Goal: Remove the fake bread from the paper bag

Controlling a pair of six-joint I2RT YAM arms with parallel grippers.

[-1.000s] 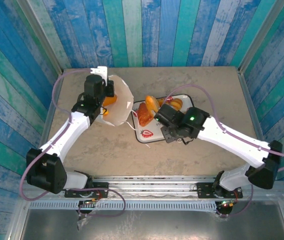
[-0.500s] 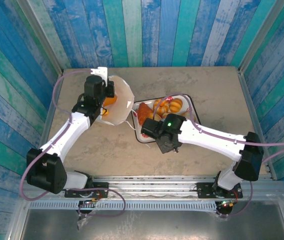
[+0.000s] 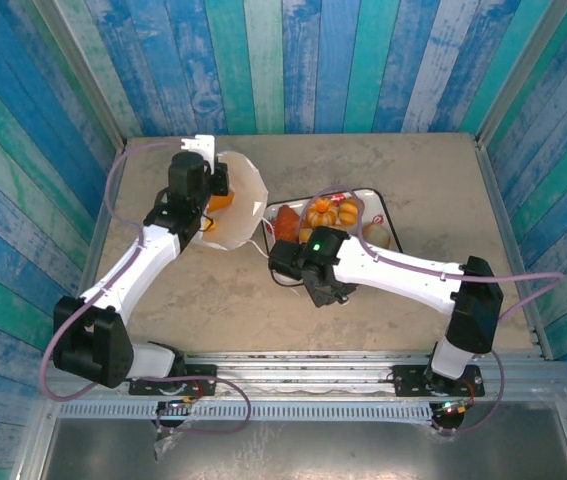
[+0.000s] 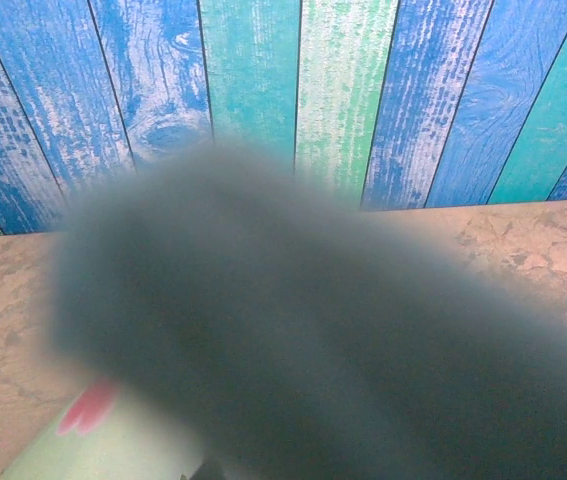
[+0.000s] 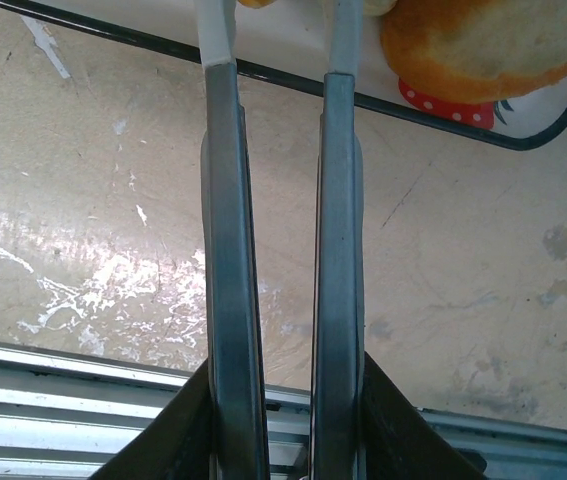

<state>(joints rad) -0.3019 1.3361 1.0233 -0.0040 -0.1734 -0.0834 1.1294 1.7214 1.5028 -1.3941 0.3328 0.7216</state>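
Item, fake bread: one orange piece is lodged inside the paper bag, leftward of the right gripper; jaws are set narrow, holding another piece.

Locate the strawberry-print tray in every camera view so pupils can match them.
Top external: strawberry-print tray centre-right, right of the paper bag.
Right wrist: tray along the top edge, black rim slanting down rightwards.
Left wrist: too blurred to tell.
Shared landmark: the mottled tan tabletop.
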